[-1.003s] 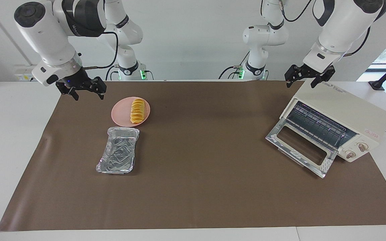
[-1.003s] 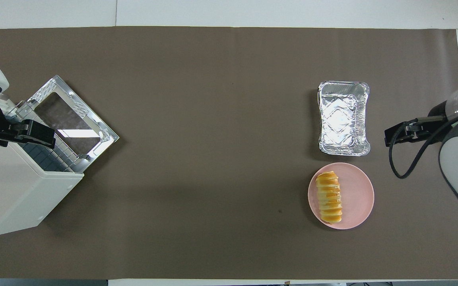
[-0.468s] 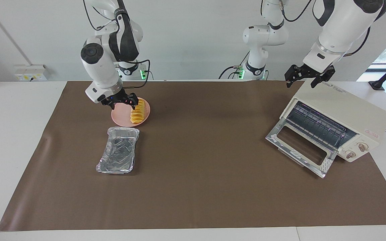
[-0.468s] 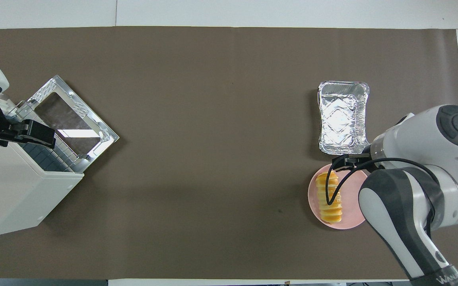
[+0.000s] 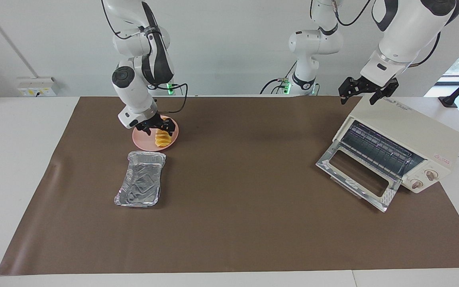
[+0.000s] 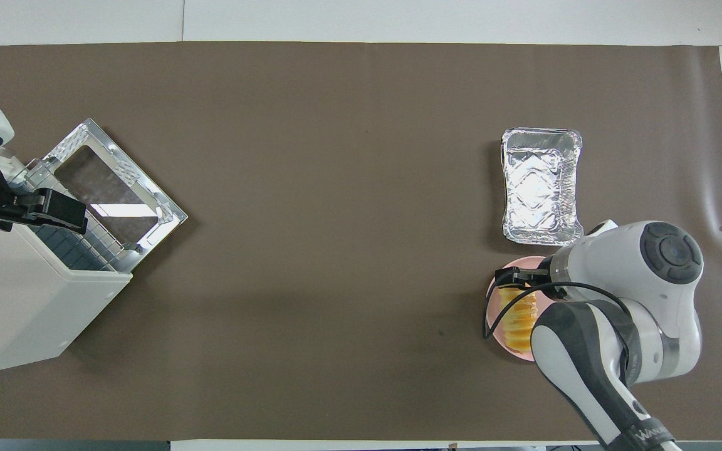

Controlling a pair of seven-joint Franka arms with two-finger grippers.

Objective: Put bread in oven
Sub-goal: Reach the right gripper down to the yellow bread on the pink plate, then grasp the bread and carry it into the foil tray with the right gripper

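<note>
A wide brown mat covers most of the white desk, and everything in play sits on it. The biggest item is the oven, a cream-white box at the left arm's end of the desk, turned at an angle. Its glass door hangs fully down and open, the wire rack shows inside, and two round knobs sit on its front panel.

Toward the right arm's end lies a crinkled silver foil tray, empty and lengthwise to the robots. Just beside it, nearer to the robots, is a round pink plate; the two rims are very close, though whether they touch I cannot tell.

The bread lies on that plate — a small yellow-orange loaf with ridged, slice-like segments, well apart from the oven.

The right arm bends down over the plate, and in the overhead view its bulky wrist hides much of plate and loaf. The right pincer is low over the end of the bread farther from the robots, its fingers spread to either side of the loaf; it is not clamping it, and contact cannot be made out.

The left pincer waits in the air over the top edge of the oven, fingers spread — holding nothing.
</note>
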